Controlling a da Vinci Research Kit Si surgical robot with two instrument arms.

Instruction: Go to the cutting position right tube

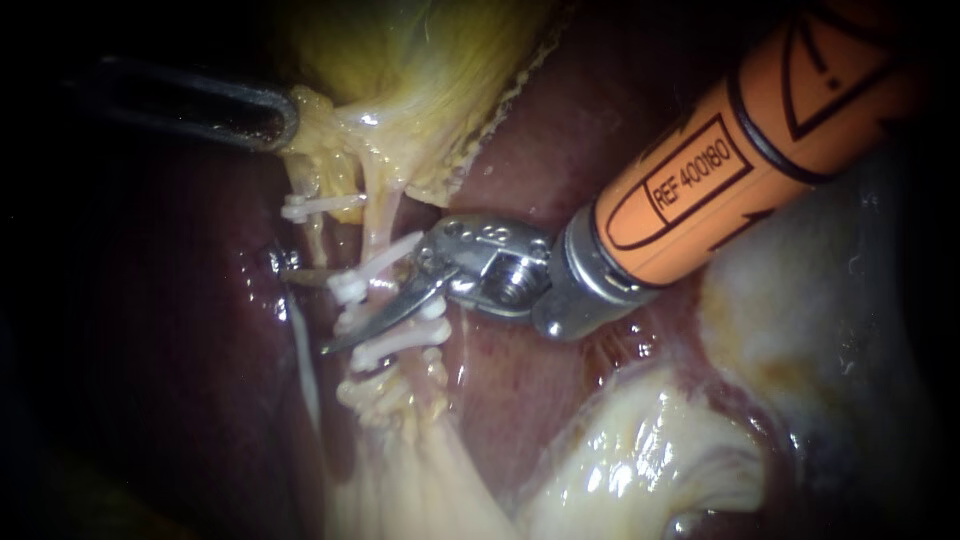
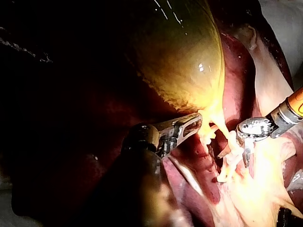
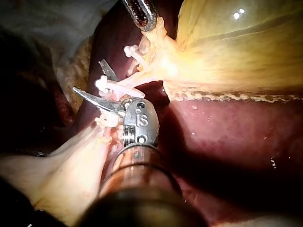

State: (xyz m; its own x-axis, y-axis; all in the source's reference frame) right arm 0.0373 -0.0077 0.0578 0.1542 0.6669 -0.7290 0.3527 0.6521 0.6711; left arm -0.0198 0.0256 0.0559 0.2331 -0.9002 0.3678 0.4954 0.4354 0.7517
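Observation:
The right tube (image 1: 378, 225) runs down from the yellow gallbladder (image 1: 410, 60) and carries white clips, one (image 1: 348, 288) above another (image 1: 388, 345). My right instrument (image 1: 305, 308), orange-shafted with a metal wrist, ends in thin curved blades. They stand open astride this tube between the clips, as the right wrist view (image 3: 88, 75) shows. A thinner left tube (image 1: 312, 235) bears its own clip (image 1: 302, 207). My left instrument (image 1: 285, 118), dark and slotted, is shut on the tissue at the gallbladder's neck and holds it taut.
Dark red liver (image 1: 560, 130) lies behind and on both sides of the tubes. Pale fatty tissue (image 1: 640, 450) bulges under the right instrument's shaft. Stringy yellow tissue (image 1: 410, 470) spreads below the lower clip.

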